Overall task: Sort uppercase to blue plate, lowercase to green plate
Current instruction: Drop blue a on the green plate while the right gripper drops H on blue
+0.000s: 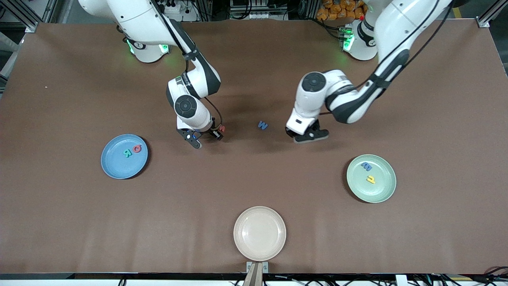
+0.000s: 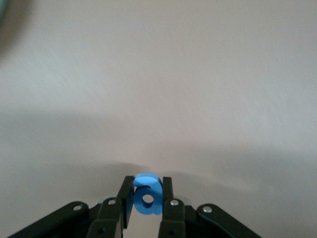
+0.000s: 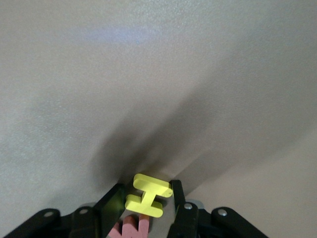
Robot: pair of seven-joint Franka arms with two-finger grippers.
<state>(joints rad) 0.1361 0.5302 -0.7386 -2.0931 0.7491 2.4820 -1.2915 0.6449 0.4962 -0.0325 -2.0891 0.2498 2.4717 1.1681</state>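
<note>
— Why do both arms sit low mid-worktop (image 1: 79, 222)?
— Each is at a pick. The left claw (image 2: 147, 198) pinches the blue a (image 2: 147, 196); it belongs with the blue m (image 1: 366, 166) and yellow r-like letter (image 1: 370, 179) on the green plate (image 1: 387, 190). The right claw (image 3: 146, 203) has its fingers around the yellow H (image 3: 147, 196), with the red w (image 3: 132, 229) just beside; the H is due on the blue plate (image 1: 115, 169), by the teal R (image 1: 127, 152) and red Q (image 1: 137, 149).
— And the front view?
— It hides both held letters, showing only the red one, yet shows the blue W/M (image 1: 262, 125) lying between the claws.
</note>
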